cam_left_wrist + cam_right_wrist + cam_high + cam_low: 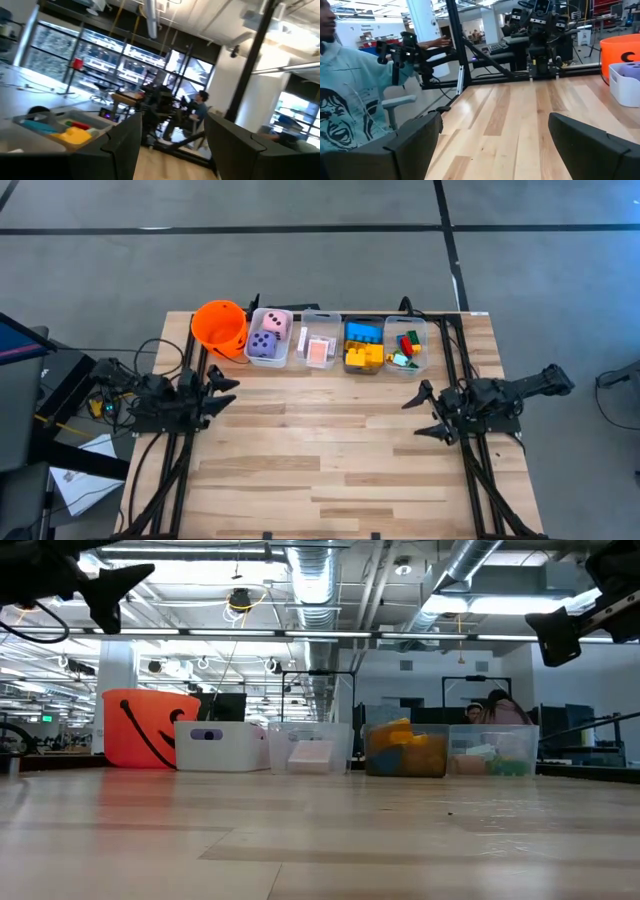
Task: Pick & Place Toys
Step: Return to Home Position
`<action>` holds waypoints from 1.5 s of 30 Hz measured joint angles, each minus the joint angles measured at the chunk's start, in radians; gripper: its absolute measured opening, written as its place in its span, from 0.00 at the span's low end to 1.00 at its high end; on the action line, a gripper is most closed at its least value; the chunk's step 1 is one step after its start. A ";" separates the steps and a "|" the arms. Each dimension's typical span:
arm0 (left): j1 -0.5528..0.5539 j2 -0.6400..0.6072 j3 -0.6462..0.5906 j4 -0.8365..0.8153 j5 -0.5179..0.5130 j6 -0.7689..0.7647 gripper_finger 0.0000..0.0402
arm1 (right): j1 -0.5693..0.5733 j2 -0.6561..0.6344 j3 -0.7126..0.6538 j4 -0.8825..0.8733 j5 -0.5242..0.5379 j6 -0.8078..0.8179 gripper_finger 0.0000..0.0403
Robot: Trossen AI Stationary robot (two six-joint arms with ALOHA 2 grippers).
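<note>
The toys lie in a row of bins along the table's far edge. A purple die (263, 346) and a pink die (277, 323) sit in a white bin (284, 352). Pink-backed cards (320, 351) fill a clear bin. Yellow bricks (362, 357) and a blue brick (362, 332) fill the one beside it, and red and green bricks (407, 345) the last. My left gripper (228, 387) hovers open at the table's left edge, above the wood. My right gripper (418, 413) hovers open at the right side. Both point toward the table's middle, with nothing between their fingers.
An orange bucket (218, 328) stands at the far left, beside the white bin. Bare wooden boards (320, 450) stretch between the two arms and toward the near edge. In the right wrist view a person in a pale printed shirt (345, 110) stands beyond the table's left side.
</note>
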 joint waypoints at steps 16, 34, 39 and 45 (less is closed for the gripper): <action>0.058 0.090 0.000 -0.074 0.000 0.000 0.52 | -0.009 0.000 -0.001 0.000 -0.002 0.000 0.90; 0.090 0.119 0.000 -0.284 0.002 0.001 0.52 | -0.068 0.000 -0.002 0.000 -0.002 0.000 0.90; 0.090 0.119 0.000 -0.281 0.002 0.000 0.52 | -0.039 0.000 -0.002 0.000 -0.002 0.000 0.90; 0.090 0.119 0.000 -0.281 0.003 0.001 0.52 | -0.032 0.000 -0.002 0.000 -0.002 0.000 0.90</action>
